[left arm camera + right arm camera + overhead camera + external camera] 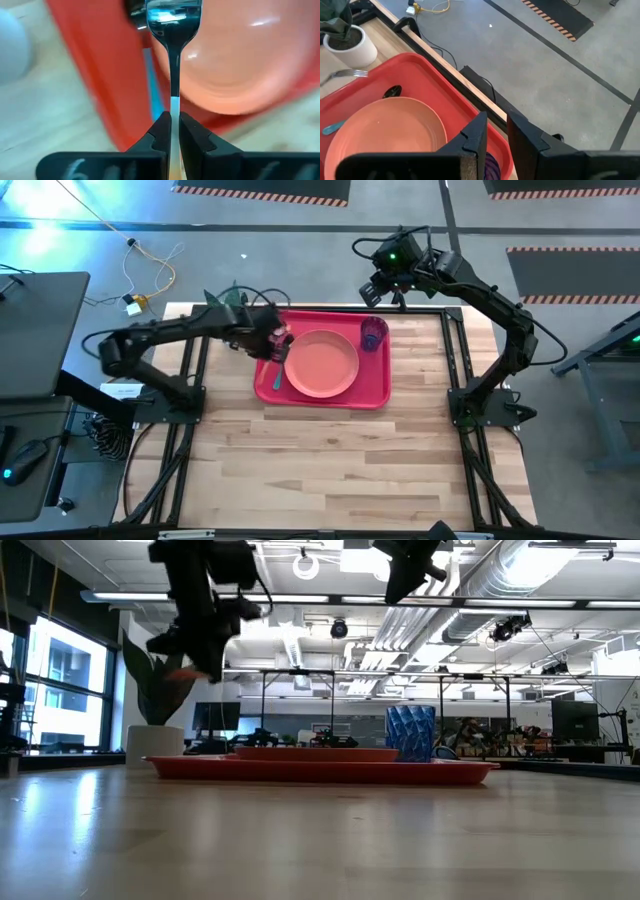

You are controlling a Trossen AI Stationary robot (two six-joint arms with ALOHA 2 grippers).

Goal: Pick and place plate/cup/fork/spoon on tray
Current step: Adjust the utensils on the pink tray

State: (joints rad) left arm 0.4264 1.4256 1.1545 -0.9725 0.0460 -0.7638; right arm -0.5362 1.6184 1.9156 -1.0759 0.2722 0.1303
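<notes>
The left claw (171, 131), clenched on the fork (173, 30), hangs over the red tray's (378, 395) left side beside the plate (322, 363). The spoon (278, 377) and cup (373, 333) already sit there; the right claw (496, 134), raised behind, is released.

bright overhead lights, glare on plate (250, 65), blurred wrist view

The plate (323, 363) lies centred on the tray (375, 395), the cup (373, 333) at its far right corner. The spoon (277, 378) lies left of the plate. The tray sits toward the surface's (330, 470) far edge.
</notes>
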